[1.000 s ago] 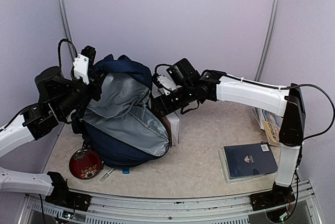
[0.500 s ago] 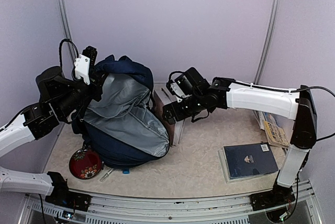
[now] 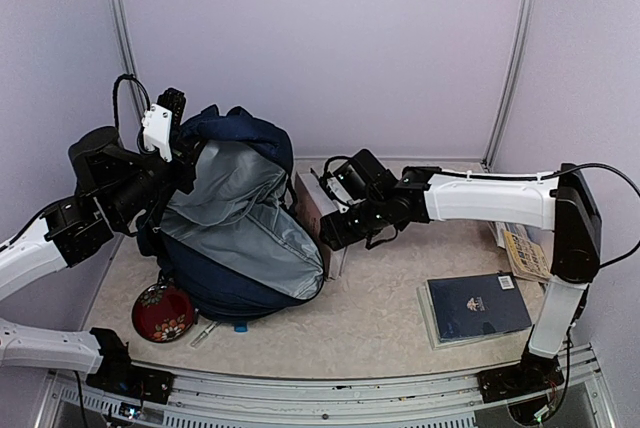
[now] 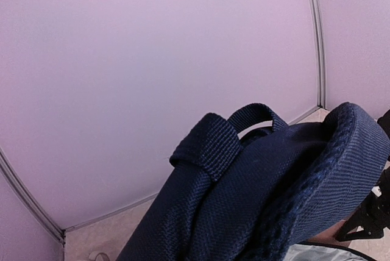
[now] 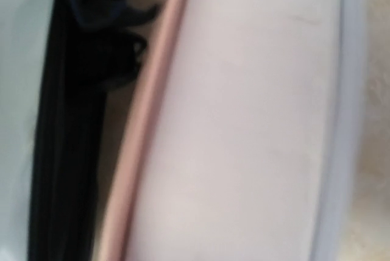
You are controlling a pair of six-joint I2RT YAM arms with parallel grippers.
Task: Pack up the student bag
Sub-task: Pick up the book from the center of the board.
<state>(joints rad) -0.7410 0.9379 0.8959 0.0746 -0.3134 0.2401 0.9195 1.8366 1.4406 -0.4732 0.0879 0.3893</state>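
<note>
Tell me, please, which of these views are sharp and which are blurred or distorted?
Top external: sharp and evenly lit, with no glare on the bag. Left wrist: the bag's weave is crisp, but the lens bows the wall pole into a curve. Right wrist: too close to focus; a pale surface and dark fabric at the left are just smears.

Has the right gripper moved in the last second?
Yes. The right gripper has drawn away from the bag, which has stayed put. It has shifted right and toward the near edge, closer to the blue book.
</note>
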